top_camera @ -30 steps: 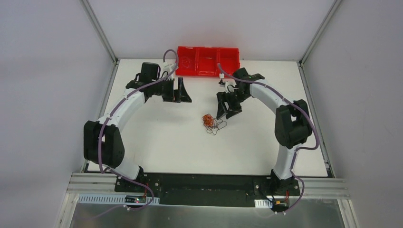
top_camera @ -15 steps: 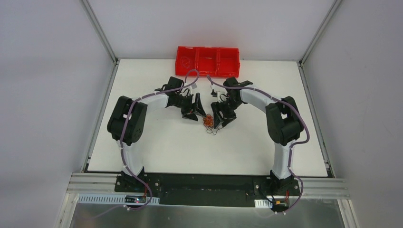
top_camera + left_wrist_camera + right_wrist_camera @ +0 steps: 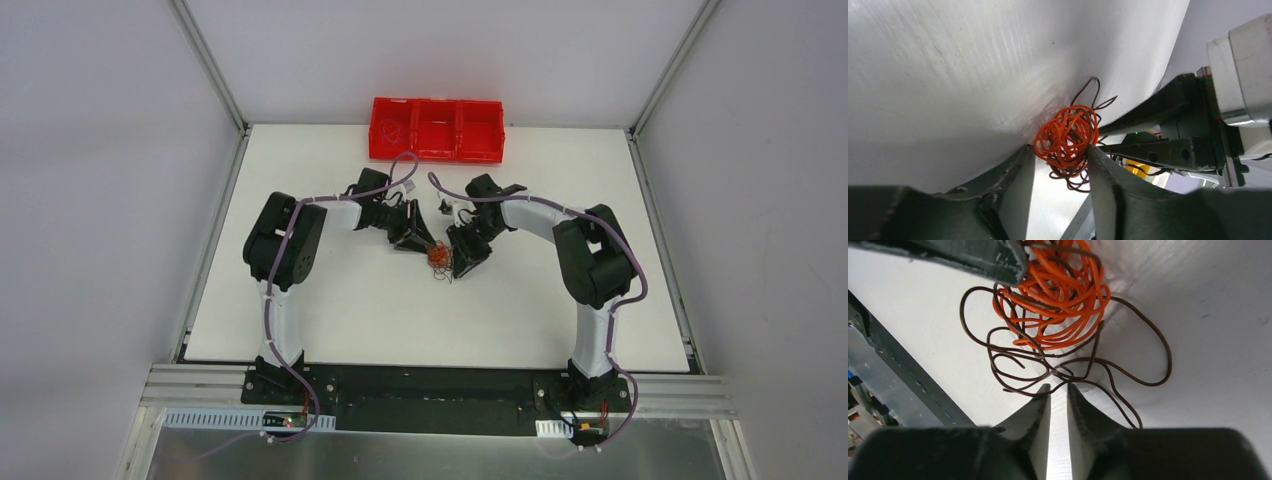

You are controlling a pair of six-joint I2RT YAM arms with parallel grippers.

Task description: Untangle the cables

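The cables (image 3: 437, 257) are a small knotted ball of orange wire with thin brown loops trailing from it, lying mid-table. My left gripper (image 3: 421, 241) comes in from the left. In the left wrist view its two fingertips are on opposite sides of the orange ball (image 3: 1066, 136), and that gripper (image 3: 1060, 149) is still closing on it. My right gripper (image 3: 462, 261) sits just right of the ball. Its jaws (image 3: 1058, 386) stand a narrow gap apart, and a brown loop (image 3: 1083, 362) crosses right at the tips. Nothing is clamped there.
A red tray (image 3: 437, 150) with three compartments stands at the table's far edge, behind both grippers. One left fingertip (image 3: 973, 257) shows at the top of the right wrist view. The right gripper's body (image 3: 1173, 150) fills the right of the left wrist view.
Both arms have swung in toward the table's middle and met at the ball. The left jaws have narrowed onto the ball, and the right jaws have narrowed to a slit.
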